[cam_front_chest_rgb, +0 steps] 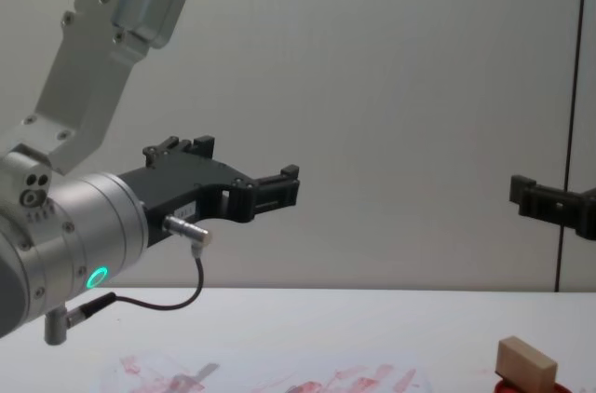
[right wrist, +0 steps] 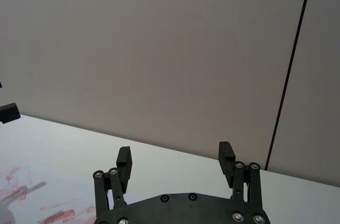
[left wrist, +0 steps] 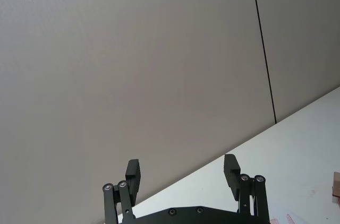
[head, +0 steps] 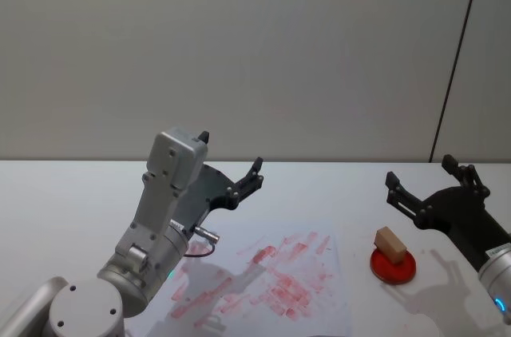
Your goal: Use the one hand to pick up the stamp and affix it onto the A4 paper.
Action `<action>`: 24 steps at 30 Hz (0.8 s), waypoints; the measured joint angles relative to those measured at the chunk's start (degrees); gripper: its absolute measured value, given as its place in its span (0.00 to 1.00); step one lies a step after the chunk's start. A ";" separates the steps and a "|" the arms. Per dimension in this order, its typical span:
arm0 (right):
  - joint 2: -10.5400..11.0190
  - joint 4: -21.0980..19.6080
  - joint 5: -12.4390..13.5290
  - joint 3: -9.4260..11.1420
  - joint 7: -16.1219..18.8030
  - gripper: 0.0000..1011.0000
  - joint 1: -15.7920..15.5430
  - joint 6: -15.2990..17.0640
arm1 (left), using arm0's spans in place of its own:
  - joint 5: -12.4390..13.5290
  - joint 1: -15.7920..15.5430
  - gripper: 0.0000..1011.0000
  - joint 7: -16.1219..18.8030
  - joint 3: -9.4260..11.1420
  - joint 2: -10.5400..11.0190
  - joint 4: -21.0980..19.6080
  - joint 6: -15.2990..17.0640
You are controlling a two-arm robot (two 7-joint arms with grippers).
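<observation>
- The stamp [head: 390,243] sits on a round red ink pad [head: 393,266] at the right of the table [head: 64,193]. Its long side runs from 10 o'clock to 4 o'clock in the head view. Resting there probably loads its face with ink, and its top and sides are left free to grasp.
- Nothing touches the stamp; in the chest view the stamp [cam_front_chest_rgb: 526,360] stands clear on the pad's rim.
- The A4 paper [head: 271,281] lies flat at 9 o'clock from the pad, just beside it but apart. It is smeared with red prints across its middle, so only the margins look bare for a clean mark.
- The right gripper [head: 423,173] hangs in the air at about 1 o'clock from the stamp, well above the table. Its fingers are spread wide and it has hold of nothing, as the right wrist view of the right gripper [right wrist: 175,152] confirms. I judge this to be the working arm, since it is the one nearest the stamp. It is poised ahead of a descent, so the pick-up has not yet begun.
- To grasp, it would need to drop toward 7 o'clock and turn its jaws across the block's narrow width.
- The left gripper [head: 230,152] is raised over the paper's far edge at about 11 o'clock from the sheet's centre. Its fingers are also parted and empty, and it looks idle.
</observation>
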 joint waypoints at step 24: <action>0.00 0.06 -0.04 0.00 0.07 0.99 0.02 0.01 | 0.00 0.00 0.99 0.00 0.00 0.00 0.00 0.00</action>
